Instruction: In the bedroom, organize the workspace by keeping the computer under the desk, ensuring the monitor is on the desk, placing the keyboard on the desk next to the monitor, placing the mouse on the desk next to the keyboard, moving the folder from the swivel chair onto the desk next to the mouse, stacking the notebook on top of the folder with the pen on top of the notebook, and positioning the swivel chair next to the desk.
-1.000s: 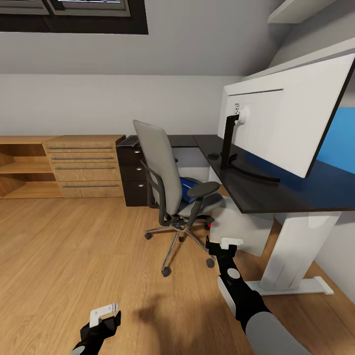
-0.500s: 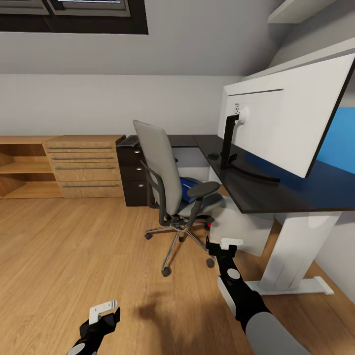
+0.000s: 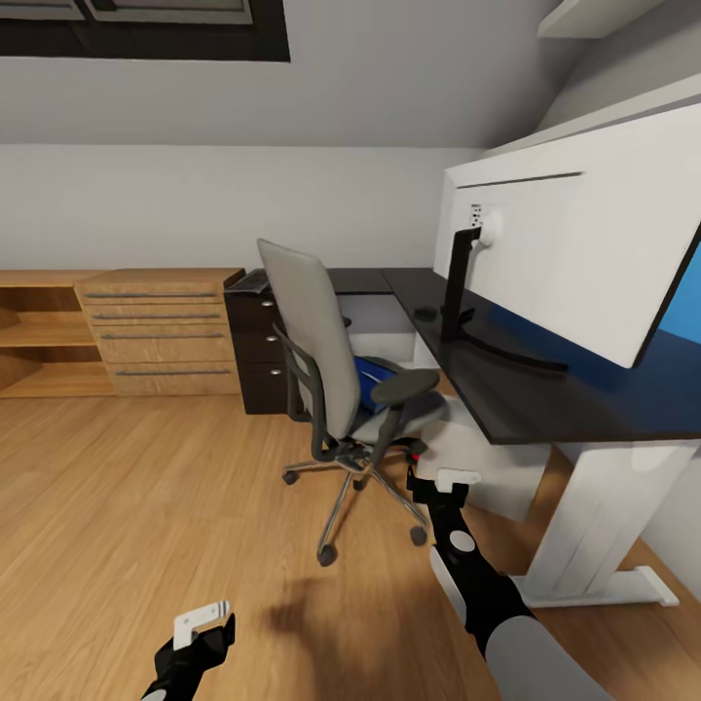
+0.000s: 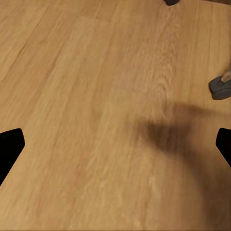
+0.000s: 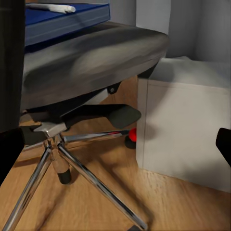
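Since the folder (image 3: 371,380) lies flat on the chair (image 3: 331,370) seat, thick and likely slippery, I'd pinch its overhanging edge; both grippers, left (image 3: 200,623) and right (image 3: 450,484), hang open, empty.

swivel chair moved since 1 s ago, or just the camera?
No. The swivel chair keeps its place against the desk and wood cabinet; the whole head view shifted together, so the camera moved.

floor (image 3: 146,487) left: open | swivel chair (image 3: 331,389) blocks desk (image 3: 526,389) front | white box (image 5: 187,125) beside chair base
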Controlling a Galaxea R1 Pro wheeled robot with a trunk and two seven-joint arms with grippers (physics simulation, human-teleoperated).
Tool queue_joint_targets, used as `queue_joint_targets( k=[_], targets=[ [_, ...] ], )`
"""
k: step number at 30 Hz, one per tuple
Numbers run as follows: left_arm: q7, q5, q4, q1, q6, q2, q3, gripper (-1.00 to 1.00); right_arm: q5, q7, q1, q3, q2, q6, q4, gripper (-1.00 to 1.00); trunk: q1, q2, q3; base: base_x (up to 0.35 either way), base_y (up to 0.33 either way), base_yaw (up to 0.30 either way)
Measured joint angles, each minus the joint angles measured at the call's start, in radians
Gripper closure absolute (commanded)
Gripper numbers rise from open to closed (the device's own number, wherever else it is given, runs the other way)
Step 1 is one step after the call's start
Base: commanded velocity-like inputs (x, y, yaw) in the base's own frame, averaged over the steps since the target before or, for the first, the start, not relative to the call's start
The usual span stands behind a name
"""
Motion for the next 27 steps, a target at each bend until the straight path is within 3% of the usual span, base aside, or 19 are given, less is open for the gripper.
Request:
queue_joint_targets(
  k=[27],
  targets=[
    [-0.005, 0.000, 0.019, 0.000, -0.002, 0.001, 0.000, -1.00, -0.001, 0.000, 0.000, -0.003, 0.000, 0.000, 0.001, -1.00, 0.000, 0.000, 0.000, 0.145, 0.000, 0.000]
  ],
)
